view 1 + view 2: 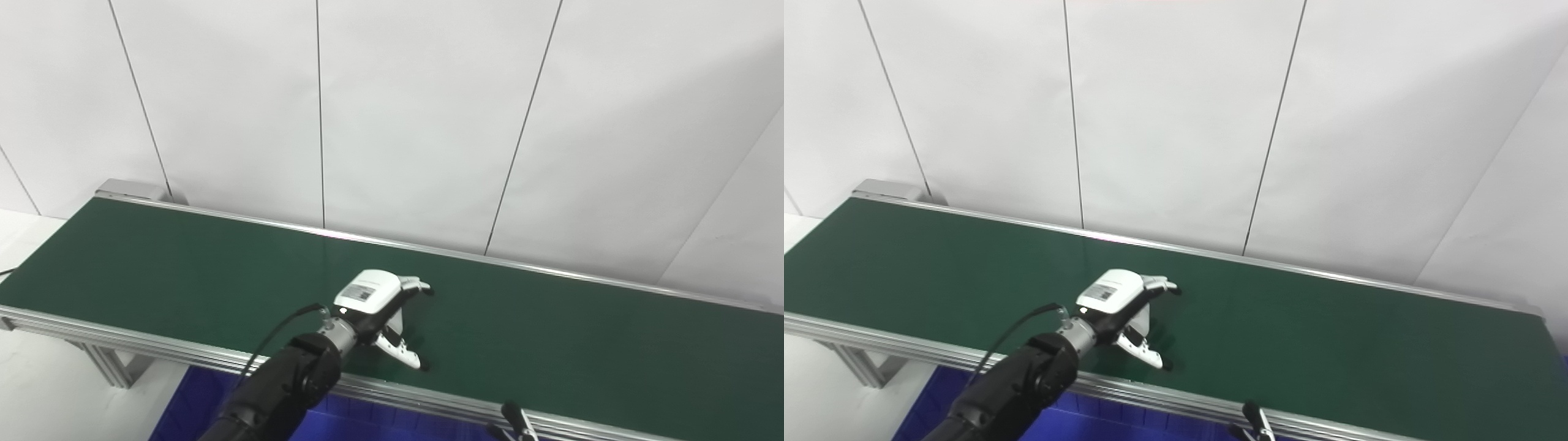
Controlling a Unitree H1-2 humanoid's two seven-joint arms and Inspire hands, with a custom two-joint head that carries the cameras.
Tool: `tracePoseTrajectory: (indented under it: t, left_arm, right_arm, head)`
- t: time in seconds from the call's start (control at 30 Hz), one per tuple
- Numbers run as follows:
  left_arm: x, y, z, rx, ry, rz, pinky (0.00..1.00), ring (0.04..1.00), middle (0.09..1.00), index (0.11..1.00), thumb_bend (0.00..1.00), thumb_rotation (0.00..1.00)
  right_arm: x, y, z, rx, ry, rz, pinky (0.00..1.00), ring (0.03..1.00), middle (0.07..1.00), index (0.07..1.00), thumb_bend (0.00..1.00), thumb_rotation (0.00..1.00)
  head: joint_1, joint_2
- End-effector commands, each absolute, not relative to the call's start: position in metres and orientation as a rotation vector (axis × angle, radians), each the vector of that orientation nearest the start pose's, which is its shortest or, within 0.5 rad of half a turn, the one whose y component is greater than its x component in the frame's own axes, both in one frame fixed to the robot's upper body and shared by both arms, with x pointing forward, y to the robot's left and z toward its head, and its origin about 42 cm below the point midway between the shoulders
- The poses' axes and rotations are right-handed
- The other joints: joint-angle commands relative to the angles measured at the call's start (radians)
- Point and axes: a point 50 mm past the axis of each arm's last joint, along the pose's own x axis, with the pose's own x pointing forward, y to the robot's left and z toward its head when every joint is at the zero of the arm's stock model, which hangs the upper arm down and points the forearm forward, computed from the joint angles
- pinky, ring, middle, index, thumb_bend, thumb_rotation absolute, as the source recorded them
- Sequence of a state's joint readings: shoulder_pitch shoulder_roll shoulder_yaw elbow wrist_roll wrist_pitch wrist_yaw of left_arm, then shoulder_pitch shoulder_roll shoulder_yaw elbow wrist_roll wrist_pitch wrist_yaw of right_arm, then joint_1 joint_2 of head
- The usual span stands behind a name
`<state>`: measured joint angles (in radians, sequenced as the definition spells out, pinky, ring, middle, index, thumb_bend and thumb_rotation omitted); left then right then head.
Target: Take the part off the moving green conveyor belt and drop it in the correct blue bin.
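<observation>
The green conveyor belt (551,331) runs from far left to near right. No part shows anywhere on it. My left hand (383,306) is over the belt's near side, white back up, fingers (419,285) pointing right and thumb spread toward the near rail. It is open and nothing shows in it; it also shows in the right eye view (1124,306). Only a dark tip of my right hand (517,422) shows at the bottom edge, below the near rail.
A blue bin (184,404) sits below the belt's near rail at the bottom left, partly hidden by my left arm. The belt's aluminium near rail (153,349) and far rail (429,248) border it. A white panelled wall stands behind.
</observation>
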<state>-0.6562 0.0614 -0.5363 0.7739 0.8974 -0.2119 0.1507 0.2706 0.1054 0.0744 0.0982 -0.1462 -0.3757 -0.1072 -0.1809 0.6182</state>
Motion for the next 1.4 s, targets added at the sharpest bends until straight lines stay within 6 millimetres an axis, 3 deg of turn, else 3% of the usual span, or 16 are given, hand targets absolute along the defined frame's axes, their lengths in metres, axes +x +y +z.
tracePoseTrajectory:
  t: [0.0, 0.1, 0.23, 0.43, 0.67, 0.87, 1.1, 1.2, 1.27, 1.37]
  left_arm:
    - [0.454, 0.072, 0.133, 1.264, -0.442, -0.534, 0.83, 0.865, 0.886, 0.838, 1.0, 0.45]
    - [0.461, 0.075, 0.135, 1.331, -0.421, -0.527, 0.84, 0.87, 0.89, 0.842, 1.0, 0.45]
    - [0.471, 0.08, 0.141, 1.385, -0.422, -0.504, 0.85, 0.87, 0.884, 0.84, 1.0, 0.34]
    - [0.481, 0.083, 0.147, 1.5, -0.395, -0.51, 0.85, 0.872, 0.897, 0.844, 0.99, 0.29]
    - [0.487, 0.082, 0.147, 1.581, -0.333, -0.535, 0.86, 0.886, 0.912, 0.856, 0.97, 0.3]
    - [0.49, 0.084, 0.14, 1.589, -0.228, -0.558, 0.81, 0.878, 0.897, 0.854, 0.95, 0.31]
    - [0.479, 0.077, 0.111, 1.209, -0.155, -0.6, 0.77, 0.815, 0.796, 0.767, 0.83, 0.18]
    - [0.469, 0.066, 0.098, 1.186, -0.194, -0.632, 0.69, 0.73, 0.725, 0.683, 0.72, 0.12]
    - [0.464, 0.061, 0.094, 1.204, -0.233, -0.657, 0.56, 0.585, 0.621, 0.532, 0.55, 0.07]
    - [0.462, 0.056, 0.092, 1.201, -0.222, -0.681, 0.49, 0.533, 0.534, 0.483, 0.52, 0.01]
  right_arm:
    - [0.185, -0.164, 0.047, -0.014, -0.057, -0.086, 0.75, 0.823, 0.927, 0.921, 0.87, 0.93]
    - [0.182, -0.16, 0.05, -0.012, -0.054, -0.09, 0.75, 0.819, 0.922, 0.916, 0.88, 0.94]
    - [0.18, -0.157, 0.053, -0.005, -0.053, -0.084, 0.75, 0.825, 0.927, 0.922, 0.87, 0.94]
    - [0.179, -0.156, 0.055, -0.006, -0.054, -0.07, 0.76, 0.834, 0.931, 0.93, 0.88, 0.94]
    - [0.178, -0.155, 0.057, -0.007, -0.047, -0.064, 0.75, 0.829, 0.929, 0.933, 0.89, 0.95]
    - [0.178, -0.154, 0.056, -0.011, -0.047, -0.061, 0.74, 0.818, 0.925, 0.933, 0.89, 0.95]
    - [0.179, -0.15, 0.055, -0.003, -0.05, -0.058, 0.74, 0.797, 0.911, 0.927, 0.89, 0.94]
    - [0.179, -0.148, 0.056, 0.0, -0.052, -0.055, 0.74, 0.796, 0.91, 0.929, 0.88, 0.94]
    - [0.179, -0.146, 0.057, 0.0, -0.052, -0.054, 0.74, 0.796, 0.913, 0.931, 0.88, 0.94]
    - [0.179, -0.145, 0.057, -0.002, -0.051, -0.054, 0.74, 0.796, 0.917, 0.934, 0.88, 0.95]
  head:
    - [0.001, -0.001]
    - [-0.008, 0.006]
    - [-0.012, 0.009]
    - [-0.013, 0.015]
    - [-0.011, 0.017]
    - [-0.021, 0.012]
    - [-0.042, 0.004]
    - [-0.042, 0.008]
    - [-0.04, 0.009]
    - [-0.04, 0.01]
